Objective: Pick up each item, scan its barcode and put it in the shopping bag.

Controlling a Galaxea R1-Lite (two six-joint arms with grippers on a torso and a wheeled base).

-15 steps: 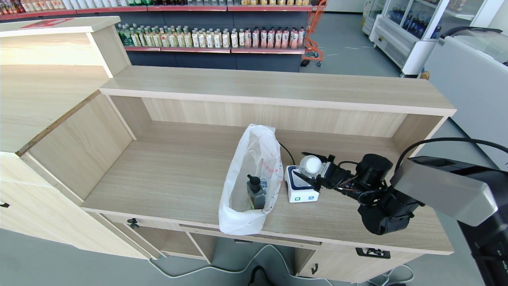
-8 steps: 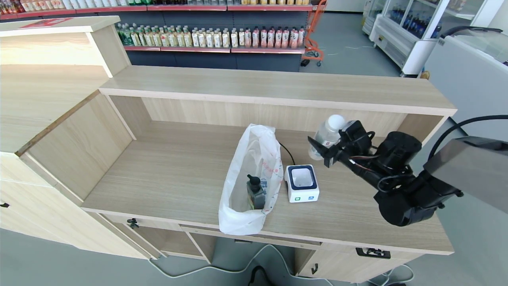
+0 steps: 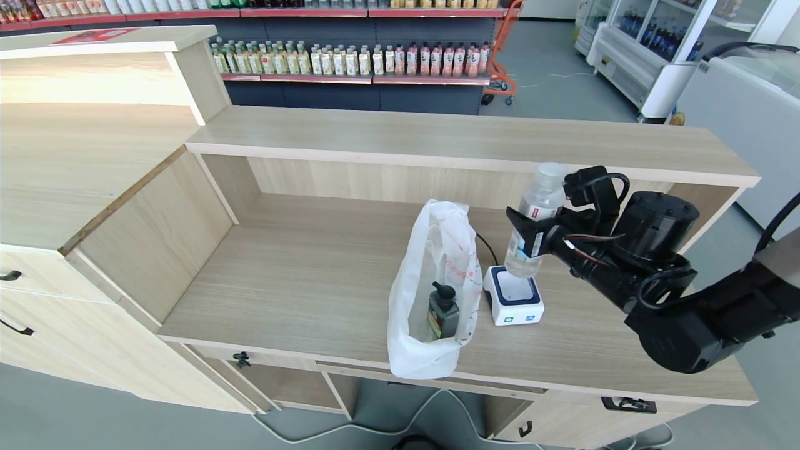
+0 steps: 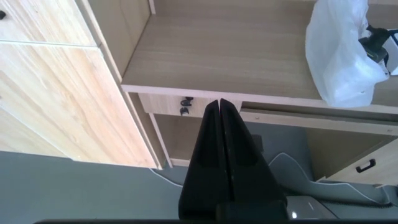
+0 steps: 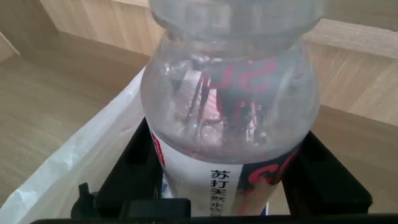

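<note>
While the right gripper [image 3: 536, 240] has its jaws closed around the lower body of the water bottle [image 3: 533, 209], I can see the bottle standing nearly upright in the air, cap up, over the right part of the counter [image 3: 300, 275]. Its base sits directly over the top window of the scanner [image 3: 514, 304]; I cannot tell whether the two touch. The scanner is a small white box with a dark blue rim, resting on the counter just right of the shopping bag [image 3: 420, 300]. A black cable [image 3: 488, 247] runs from it toward the far side, passing behind the bag. The bag is white plastic, standing open at the counter's near edge, and a dark pump bottle [image 3: 442, 310] stands upright inside it. From the right wrist, the clear bottle fills the middle with the bag's white rim just beside it. The left gripper [image 4: 219, 111] hangs out past the near edge of the counter, over the floor and well left of the bag. Its jaws are pressed together with nothing between them.
</note>
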